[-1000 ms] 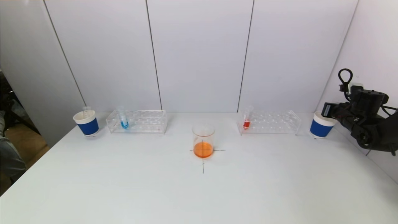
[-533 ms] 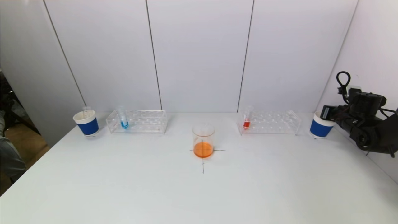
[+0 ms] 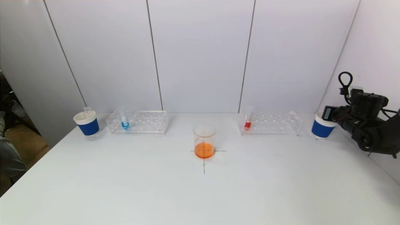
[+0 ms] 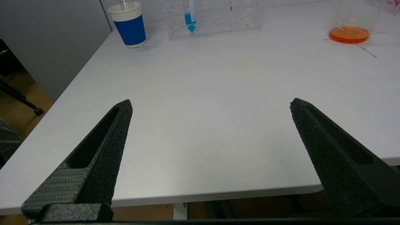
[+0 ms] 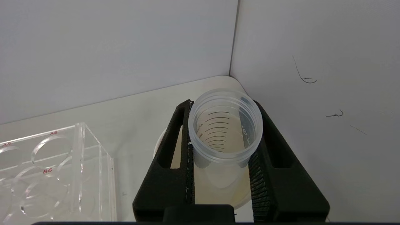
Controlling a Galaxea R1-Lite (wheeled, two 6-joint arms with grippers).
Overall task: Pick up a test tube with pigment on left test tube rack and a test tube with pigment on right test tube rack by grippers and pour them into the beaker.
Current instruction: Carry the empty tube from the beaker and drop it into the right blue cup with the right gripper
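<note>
1. Standing on a black cross mark (image 3: 204,162) near the middle of the white table (image 3: 156,187), the glass beaker (image 3: 204,141) holds a shallow layer of orange liquid; open tabletop surrounds it on every side.
2. The left test tube rack (image 3: 137,122), clear acrylic, sits near the table's back edge; one tube with blue pigment (image 3: 124,118) stands upright at its left end, the other holes vacant.
3. The right test tube rack (image 3: 270,122) lies opposite, also along the back edge, with one tube with red pigment (image 3: 248,119) upright at its left end, the end nearer the beaker.
4. The right gripper (image 5: 222,140), at the table's far right corner close to the side wall (image 5: 312,62), pinches an empty graduated test tube (image 5: 225,128) between its two black fingers (image 5: 175,168), directly above the right blue-banded paper cup (image 3: 322,126). Little room remains between the arm and the wall.
5. The left gripper (image 4: 211,104) hangs off the table's near edge on the left side, its fingers (image 4: 103,150) spread wide and holding nothing, with bare tabletop stretching ahead to the rack.
6. A left blue-banded paper cup (image 3: 87,123) holding an empty clear tube (image 3: 86,111) stands just beside the left rack, near the table's left edge.
</note>
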